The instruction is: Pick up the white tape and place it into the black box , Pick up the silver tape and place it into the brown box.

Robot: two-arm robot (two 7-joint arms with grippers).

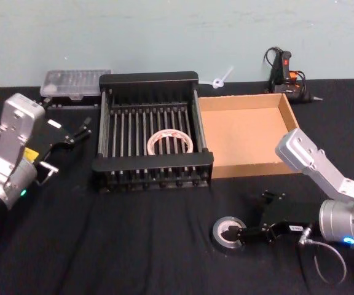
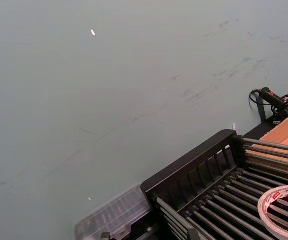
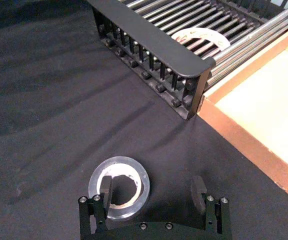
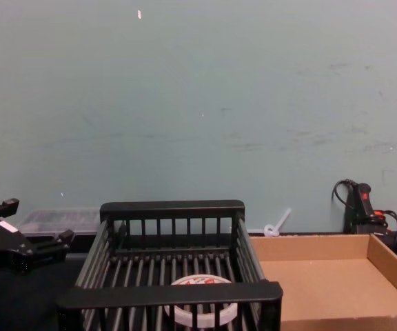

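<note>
Lying flat on the black box (image 1: 153, 82) floor: white tape (image 1: 170, 142). Brown box (image 1: 246, 132) abuts its right wall. Right gripper (image 3: 154, 191) spread wide, one finger (image 3: 105, 187) above the silver tape (image 3: 119, 187), on open cloth nearside. Left gripper (image 1: 77, 131) open, left of the crate.

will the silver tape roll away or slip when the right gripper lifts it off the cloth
The silver tape lies flat on the black cloth, so rolling seems unlikely. The right gripper is open with one finger above it; a rim pinch may let it tilt. It looks small, probably light and stiff.

Lab bench: black cloth (image 1: 134, 246), bare wall (image 4: 198, 103).
</note>
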